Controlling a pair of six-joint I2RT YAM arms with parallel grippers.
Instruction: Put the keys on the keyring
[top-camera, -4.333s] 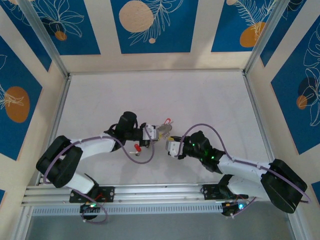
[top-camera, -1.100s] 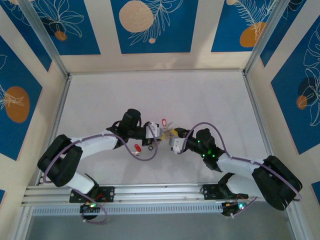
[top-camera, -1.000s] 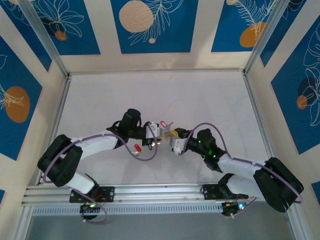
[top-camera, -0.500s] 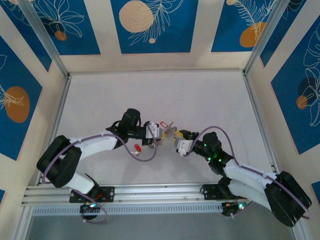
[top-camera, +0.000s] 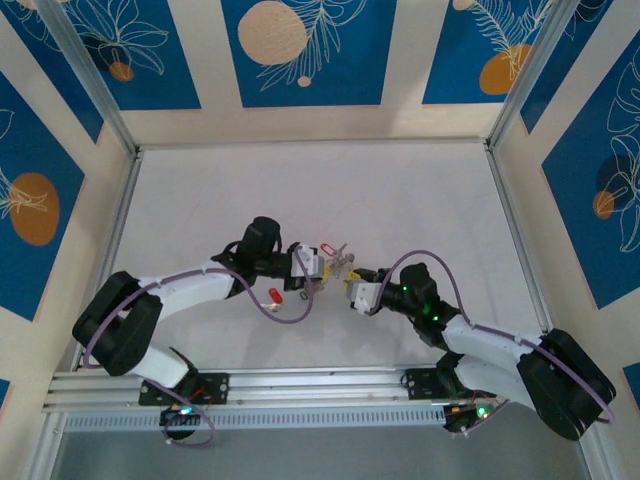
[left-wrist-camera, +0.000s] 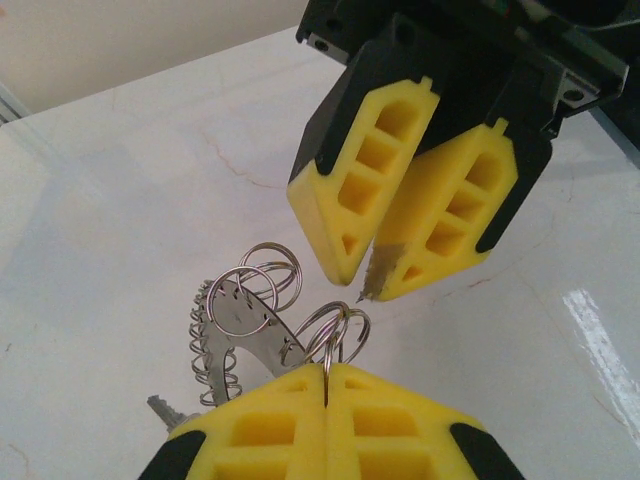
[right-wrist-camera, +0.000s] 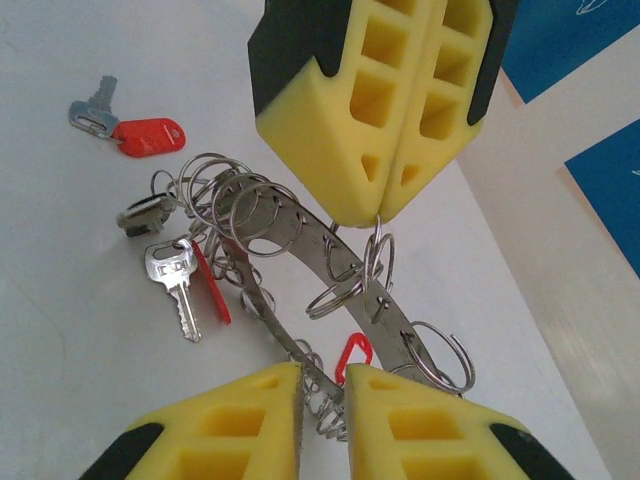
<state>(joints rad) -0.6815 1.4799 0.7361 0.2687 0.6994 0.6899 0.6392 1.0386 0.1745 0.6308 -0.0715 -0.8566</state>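
Observation:
The keyring (right-wrist-camera: 300, 235) is a silvery band hung with small split rings, held up between both grippers (top-camera: 340, 262). My left gripper (left-wrist-camera: 327, 372) is shut on one small split ring (left-wrist-camera: 335, 335) of the band; from the right wrist its fingers (right-wrist-camera: 385, 215) come down from above. My right gripper (right-wrist-camera: 323, 385) stands narrowly open, with the band's near edge and coiled rings just beyond its fingertips. A silver key (right-wrist-camera: 176, 275) with a red tag hangs on the ring. A loose key with a red tag (right-wrist-camera: 140, 135) lies on the table (top-camera: 275, 295).
The white table (top-camera: 320, 190) has aluminium rails at its left, right and near edges, with patterned blue walls beyond them. A purple cable (top-camera: 290, 315) loops beside each wrist. A red tag (top-camera: 325, 248) sticks out beyond the keyring.
My right gripper has shifted a little and its jaws have narrowed. The left gripper has stayed shut and still.

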